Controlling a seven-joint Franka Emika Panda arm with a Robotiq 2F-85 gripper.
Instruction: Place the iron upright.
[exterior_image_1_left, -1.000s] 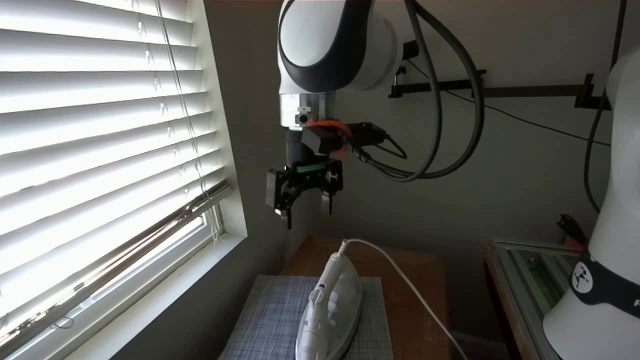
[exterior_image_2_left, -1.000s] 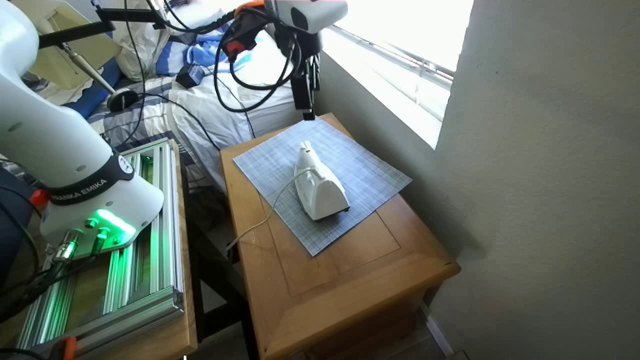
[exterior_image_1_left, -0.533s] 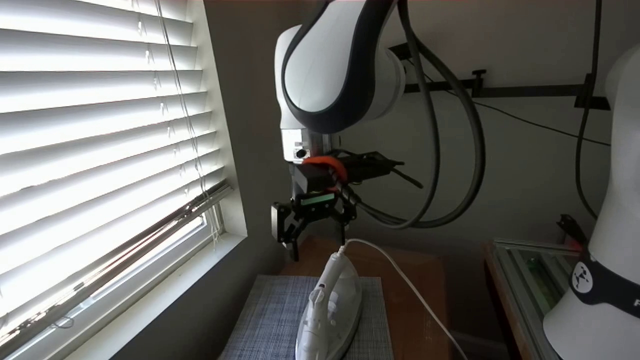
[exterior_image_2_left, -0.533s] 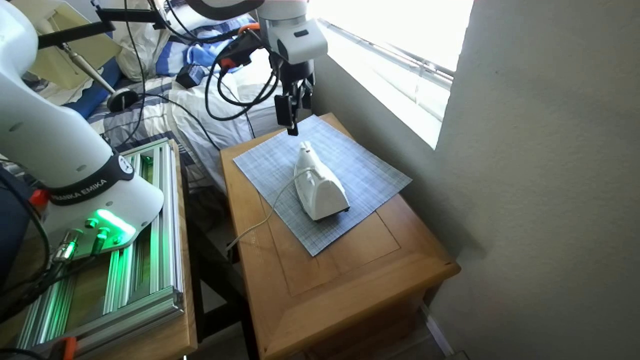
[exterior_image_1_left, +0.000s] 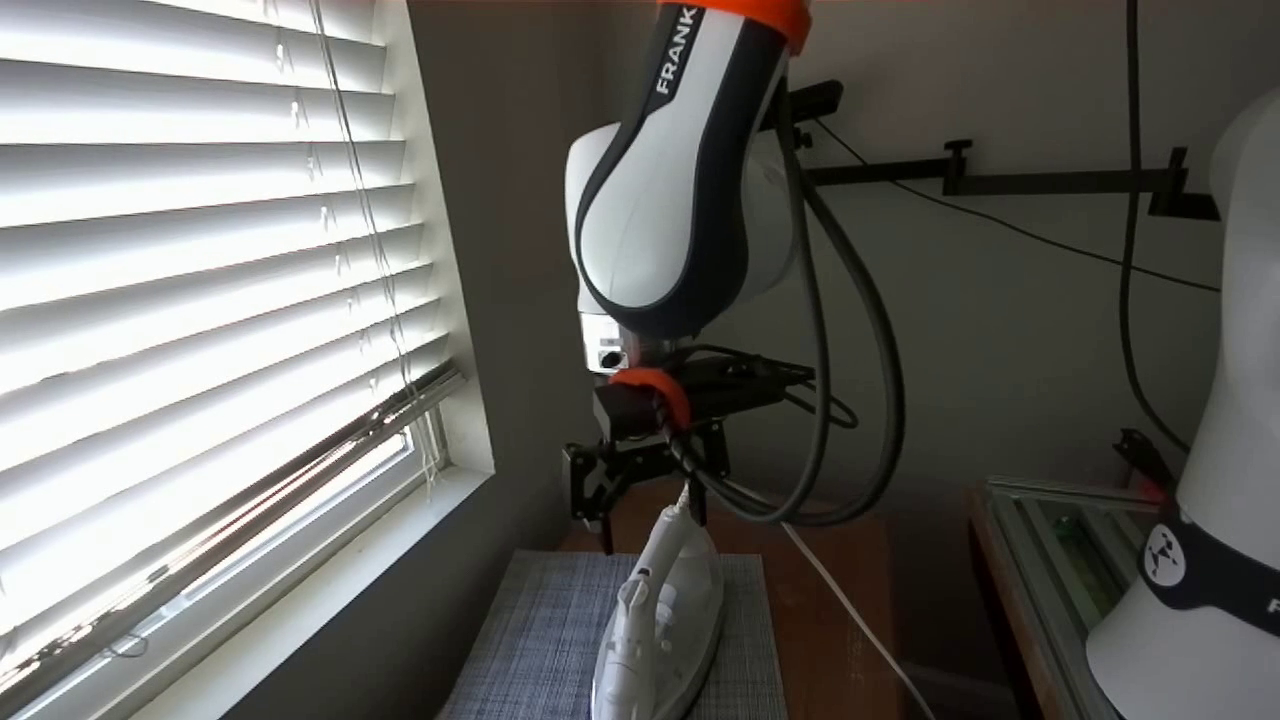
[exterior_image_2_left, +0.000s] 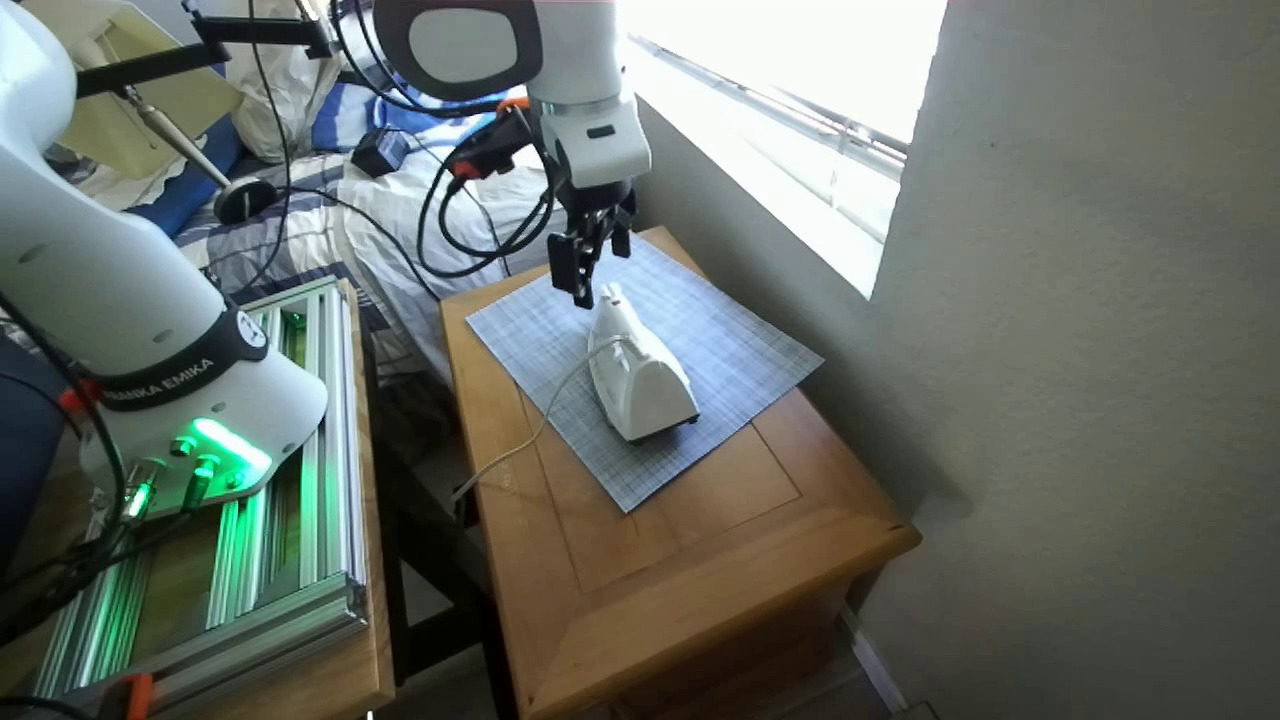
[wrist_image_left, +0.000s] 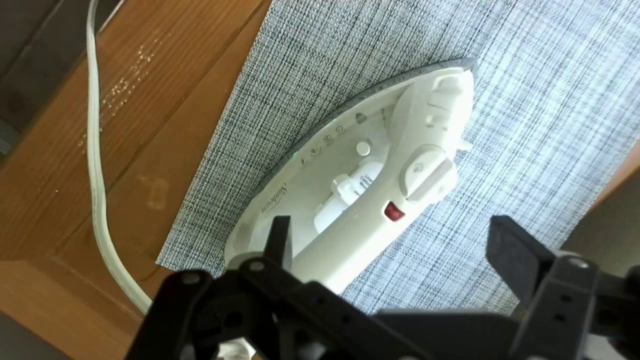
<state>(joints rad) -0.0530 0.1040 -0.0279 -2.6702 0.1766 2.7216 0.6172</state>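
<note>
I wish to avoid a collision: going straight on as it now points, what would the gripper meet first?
Most likely the iron: in the wrist view, one finger overlaps it beside the handle, though depth is unclear.

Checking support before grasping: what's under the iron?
The mat, which lies on the table. The patch directly beneath the iron, and the iron's underside, are covered; anything there can't be seen.
</note>
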